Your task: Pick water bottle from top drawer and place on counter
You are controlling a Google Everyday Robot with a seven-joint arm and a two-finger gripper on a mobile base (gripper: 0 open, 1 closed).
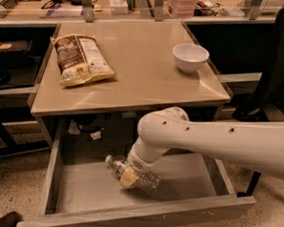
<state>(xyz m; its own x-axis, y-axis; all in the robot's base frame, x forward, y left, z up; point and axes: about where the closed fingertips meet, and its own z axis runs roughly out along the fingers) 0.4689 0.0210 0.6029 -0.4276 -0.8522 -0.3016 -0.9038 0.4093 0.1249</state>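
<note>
Water bottle (147, 181) lies on its side on the grey floor of the open top drawer (136, 213), in the lower middle of the frame, with its white cap toward the left. Its clear body is crinkled, and no writing on it can be read. The pincer (129, 178) is down in the drawer directly over the middle of the bottle, with a tan part crossing the bottle's body. Whether it is clamped on the bottle or only resting against it cannot be told. From there the thick white arm (217, 141) bends at a rounded joint and runs off the right edge, hiding part of the drawer's back right area.

At the drawer's back, in the shadow under the worktop (143, 82), there are a few white scraps (95, 135) and a dark shape that cannot be made out.

On the beige worktop, a brown and yellow snack bag (80, 59) lies flat at upper left. Its print is too blurred to read. A white bowl (190, 57) stands near the right edge, well apart from the bag.

Beyond it, along the top of the frame, runs a cluttered bench (42, 7) with metal posts (86, 2) and a tissue box (120, 2). A dark shape (283, 60) fills the upper right corner. Speckled floor (270, 222) shows at lower right.
</note>
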